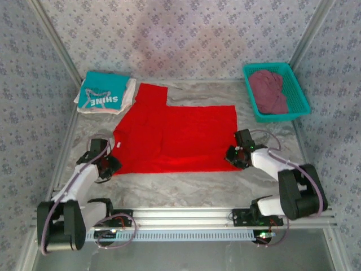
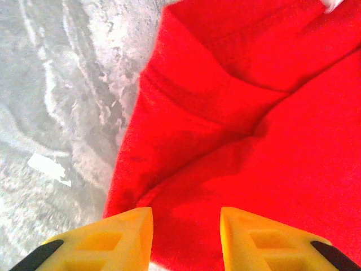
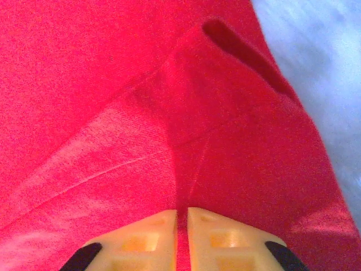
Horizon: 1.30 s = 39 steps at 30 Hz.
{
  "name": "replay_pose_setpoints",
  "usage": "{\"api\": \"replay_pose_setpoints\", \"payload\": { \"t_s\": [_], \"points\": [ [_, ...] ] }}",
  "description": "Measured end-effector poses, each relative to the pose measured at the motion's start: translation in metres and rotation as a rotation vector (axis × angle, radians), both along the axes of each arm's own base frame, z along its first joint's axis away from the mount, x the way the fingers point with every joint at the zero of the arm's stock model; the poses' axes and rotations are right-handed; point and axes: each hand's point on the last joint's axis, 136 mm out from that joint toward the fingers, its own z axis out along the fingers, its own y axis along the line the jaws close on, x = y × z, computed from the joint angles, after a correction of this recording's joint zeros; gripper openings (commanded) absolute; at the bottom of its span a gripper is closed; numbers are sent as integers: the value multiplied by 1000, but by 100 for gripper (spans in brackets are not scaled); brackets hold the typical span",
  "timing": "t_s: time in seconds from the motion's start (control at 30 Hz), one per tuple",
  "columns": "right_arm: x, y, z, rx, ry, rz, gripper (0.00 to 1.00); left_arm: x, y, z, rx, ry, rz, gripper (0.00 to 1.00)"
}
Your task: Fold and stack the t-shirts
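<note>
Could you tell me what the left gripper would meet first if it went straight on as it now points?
Most likely the red t-shirt, whose rumpled edge lies directly ahead of the left gripper; depth is unclear.

The red shirt (image 1: 175,138) was soft matt cloth, its fine knit showing close up (a stitched hem ridge ran across it). The table (image 1: 186,183) looked smooth and marbled, with a faint sheen. At two o'clock the basket (image 1: 282,116) was glossy teal plastic mesh, holding the dull maroon shirt (image 1: 269,93). The right gripper (image 3: 181,212) had matt yellow plastic fingers (image 3: 141,243). At six o'clock the rail (image 1: 186,214) was brushed metal.
</note>
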Motion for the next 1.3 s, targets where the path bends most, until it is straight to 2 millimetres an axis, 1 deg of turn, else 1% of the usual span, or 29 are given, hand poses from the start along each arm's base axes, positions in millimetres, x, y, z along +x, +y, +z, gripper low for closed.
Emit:
{"api": "replay_pose_setpoints", "payload": {
  "t_s": [0.07, 0.13, 0.17, 0.23, 0.3, 0.37, 0.4, 0.43, 0.5, 0.57, 0.63, 0.7, 0.77, 0.83, 0.9, 0.97, 1.03, 1.07, 1.2, 1.3],
  "points": [
    [-8, -4, 5, -15, 10, -15, 26, 2, -1, 10, -4, -40, -1, 36],
    [-4, -4, 16, -40, -10, -12, 29, 8, -4, 21, -5, -57, -21, 36],
    [3, -1, 26, -57, -33, 2, 30, 17, -8, 31, -1, -69, -47, 36],
    [25, 9, 50, -86, -95, 38, 32, 44, -17, 53, 10, -96, -99, 36],
    [60, 23, 76, -101, -165, 76, 34, 86, -31, 76, 21, -146, -166, 35],
    [92, 34, 89, -109, -200, 102, 34, 125, -44, 87, 28, -197, -213, 34],
    [109, 39, 89, -119, -203, 120, 34, 144, -50, 88, 30, -213, -230, 33],
    [122, 42, 87, -128, -199, 133, 34, 158, -55, 86, 29, -220, -244, 33],
    [148, 47, 73, -149, -175, 158, 34, 182, -62, 74, 29, -215, -259, 33],
    [164, 50, 54, -170, -133, 179, 34, 197, -65, 60, 31, -197, -264, 33],
    [176, 52, 35, -180, -90, 196, 34, 206, -66, 45, 35, -179, -270, 33],
    [182, 53, 16, -186, -49, 209, 34, 208, -64, 29, 35, -152, -267, 32],
    [181, 51, 3, -193, -16, 217, 34, 209, -63, 20, 32, -138, -263, 32],
    [183, 52, 6, -186, -24, 223, 34, 205, -59, 11, 27, -132, -257, 32],
    [181, 52, 4, -186, -22, 231, 34, 196, -54, -1, 22, -114, -243, 32],
    [179, 52, 5, -179, -39, 231, 34, 184, -50, -12, 14, -104, -229, 32],
    [168, 49, 4, -175, -40, 231, 34, 179, -48, -7, 5, -130, -220, 32],
    [161, 47, 3, -172, -38, 232, 34, 171, -48, -8, -2, -126, -214, 32],
    [131, 40, 2, -153, -35, 222, 34, 135, -48, -10, -35, -121, -187, 32],
    [114, 39, 3, -136, -27, 210, 34, 107, -46, -9, -47, -98, -165, 32]
  ]
}}
